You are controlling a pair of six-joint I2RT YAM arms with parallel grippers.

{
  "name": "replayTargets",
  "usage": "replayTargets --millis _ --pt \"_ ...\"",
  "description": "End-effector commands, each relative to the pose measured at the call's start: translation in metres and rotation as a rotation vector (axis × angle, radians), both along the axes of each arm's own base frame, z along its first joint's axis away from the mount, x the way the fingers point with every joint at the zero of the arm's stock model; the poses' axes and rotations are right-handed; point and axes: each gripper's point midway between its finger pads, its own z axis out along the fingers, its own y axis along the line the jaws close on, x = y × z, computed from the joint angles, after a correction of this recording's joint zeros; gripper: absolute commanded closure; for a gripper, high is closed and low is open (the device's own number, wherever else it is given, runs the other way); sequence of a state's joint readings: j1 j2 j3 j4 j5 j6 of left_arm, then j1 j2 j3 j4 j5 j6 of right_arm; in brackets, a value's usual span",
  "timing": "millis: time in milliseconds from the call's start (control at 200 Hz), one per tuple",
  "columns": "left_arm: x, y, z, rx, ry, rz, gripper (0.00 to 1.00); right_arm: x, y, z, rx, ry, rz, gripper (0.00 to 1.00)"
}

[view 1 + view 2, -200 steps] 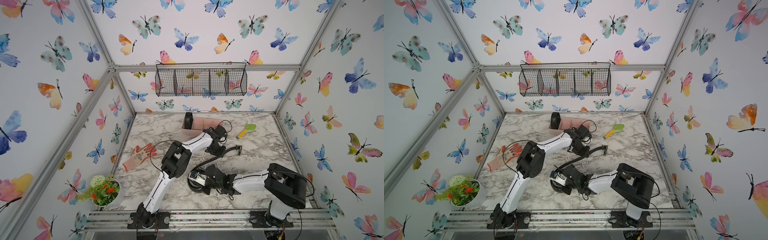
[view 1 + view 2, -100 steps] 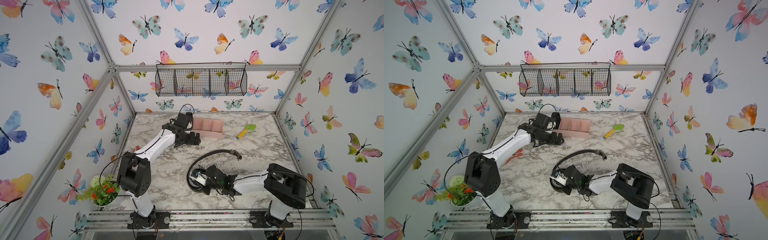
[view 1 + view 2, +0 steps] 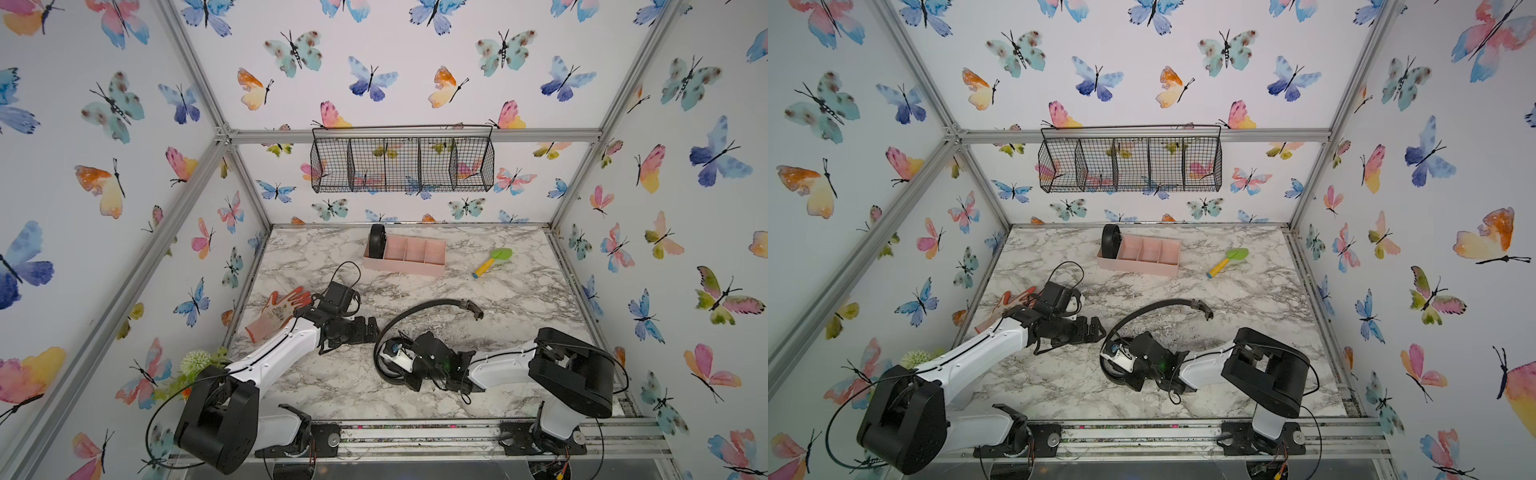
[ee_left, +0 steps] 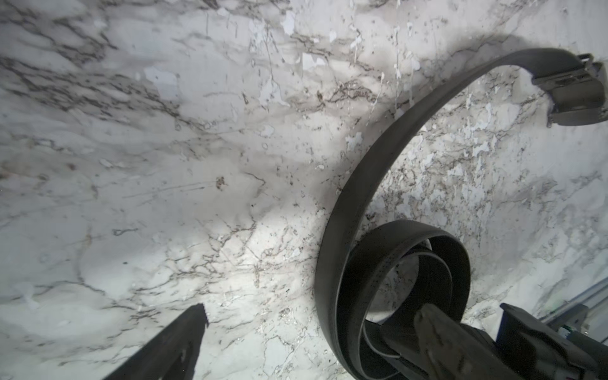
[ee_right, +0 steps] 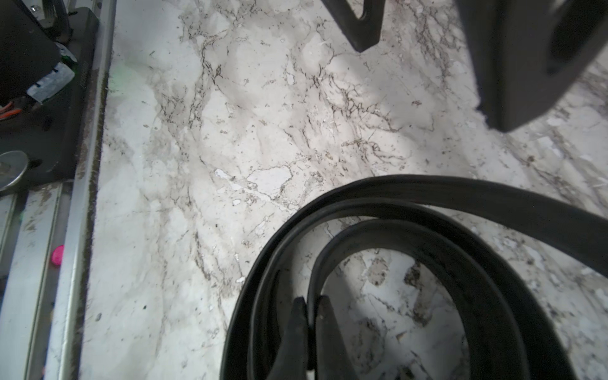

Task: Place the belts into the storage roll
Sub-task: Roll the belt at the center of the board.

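- Tray (image 3: pixel 405 266): pink, four compartments, at the back of the tabletop (image 3: pixel 519 332); seen in both top views.
- Coiled belt (image 3: pixel 377 241): one, wound tight, standing on edge in the tray's end compartment, the one nearest the glove (image 3: pixel 276 309). I count this half as done.
- Other compartments: three, empty as far as the top views show.
- Loose belt (image 3: pixel 432 301): one, on the tabletop near the front, well apart from the tray. Its inner turns form a slack coil. The outer length sweeps off in a wide arc, standing on edge.
- Buckle (image 3: pixel 471 309): at the free end of that arc, on the tabletop.
- Right gripper (image 5: pixel 312 304): together, clamped on the inner end of the loose belt, inside the coil.
- Left gripper (image 3: pixel 373 330): apart, holding nothing, just beside the coil.
- Trowel (image 3: pixel 492 259), wire basket (image 3: pixel 401 164), glove: not part of the job and clear of both belts.
- Progress, my estimate: about halfway.
- Left to do: wind in the trailing arc, tighten the coil, carry it to the tray, and set it in a free compartment.
- Risk, my judgement: the coil looks springy and may unwind if my grip slips.
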State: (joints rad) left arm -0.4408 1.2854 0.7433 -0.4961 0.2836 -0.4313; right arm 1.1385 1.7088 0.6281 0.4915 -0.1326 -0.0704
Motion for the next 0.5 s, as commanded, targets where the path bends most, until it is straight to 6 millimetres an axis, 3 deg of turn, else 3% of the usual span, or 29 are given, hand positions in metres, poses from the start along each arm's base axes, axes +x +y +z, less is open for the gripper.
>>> replayTargets --millis 0,496 --pt "0.002 -0.018 -0.004 -0.113 0.009 -0.013 0.04 -0.014 -0.024 -0.030 -0.110 0.057 0.007 0.97" --pt "0.010 -0.017 -0.034 -0.068 0.049 -0.002 0.10 -0.013 -0.021 -0.020 -0.105 0.059 0.008 0.97"
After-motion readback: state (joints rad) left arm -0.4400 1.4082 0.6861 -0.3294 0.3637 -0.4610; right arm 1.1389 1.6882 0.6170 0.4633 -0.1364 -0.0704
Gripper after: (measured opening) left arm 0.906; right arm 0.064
